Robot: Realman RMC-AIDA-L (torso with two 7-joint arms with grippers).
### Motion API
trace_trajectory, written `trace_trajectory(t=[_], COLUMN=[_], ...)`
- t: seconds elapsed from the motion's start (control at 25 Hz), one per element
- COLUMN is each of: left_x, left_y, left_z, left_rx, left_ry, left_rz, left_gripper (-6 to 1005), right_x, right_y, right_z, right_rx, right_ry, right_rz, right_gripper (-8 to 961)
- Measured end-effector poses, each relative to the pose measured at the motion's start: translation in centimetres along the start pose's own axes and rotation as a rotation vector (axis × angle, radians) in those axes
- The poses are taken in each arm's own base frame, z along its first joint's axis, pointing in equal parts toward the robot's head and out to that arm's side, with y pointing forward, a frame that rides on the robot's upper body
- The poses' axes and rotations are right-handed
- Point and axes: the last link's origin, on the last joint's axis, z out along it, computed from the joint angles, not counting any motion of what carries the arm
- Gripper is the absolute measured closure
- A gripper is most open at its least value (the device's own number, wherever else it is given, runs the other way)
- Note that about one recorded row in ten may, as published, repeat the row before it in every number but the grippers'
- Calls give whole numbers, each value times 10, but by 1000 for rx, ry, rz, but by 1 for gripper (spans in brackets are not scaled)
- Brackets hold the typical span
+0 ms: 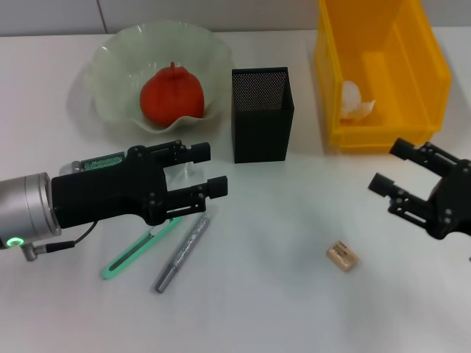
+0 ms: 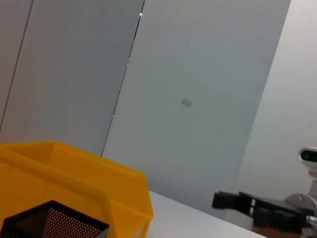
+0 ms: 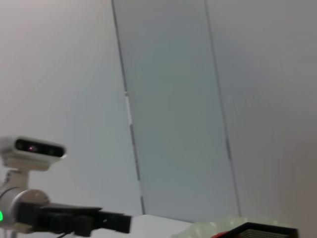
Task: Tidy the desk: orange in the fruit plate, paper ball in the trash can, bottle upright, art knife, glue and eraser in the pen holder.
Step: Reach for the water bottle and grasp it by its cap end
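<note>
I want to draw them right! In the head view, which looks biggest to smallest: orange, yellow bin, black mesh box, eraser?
1. Yellow bin, though the picture's edge cuts it off.
2. Black mesh box.
3. Orange, inside the green bowl.
4. Eraser, by far the smallest.

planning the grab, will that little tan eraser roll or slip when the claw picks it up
The eraser looks like a flat-sided block lying on the white table, so it probably won't roll. It is small and low, so the right claw, open nearby, may find little to pinch. It likely weighs very little and could skid if nudged sideways.
</note>
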Motion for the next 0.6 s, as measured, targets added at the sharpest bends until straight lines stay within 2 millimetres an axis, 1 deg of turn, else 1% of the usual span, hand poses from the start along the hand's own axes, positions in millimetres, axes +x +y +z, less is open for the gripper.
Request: trace_trajectory(t=[0.12, 0.24, 0.48, 0.6], left_x=[-2, -2, -3, 1], left_y=[1, 1, -1, -6], left_z=[-1, -2, -2, -1], left_rx=[3, 6, 18, 30], left_ry=[0, 0, -3, -11], left_rz=[-5, -7, -7, 4], left_gripper=[320, 320, 320, 321], right_x=[-3, -3, 5, 8], right_y=[-3, -3, -5, -5], right_z=[-4, -5, -2, 0], right_rx=[11, 12, 40, 51], right_ry=[2, 4, 33, 41], right_rz=[-9, -8, 12, 26], right_gripper=[251, 251, 251, 251])
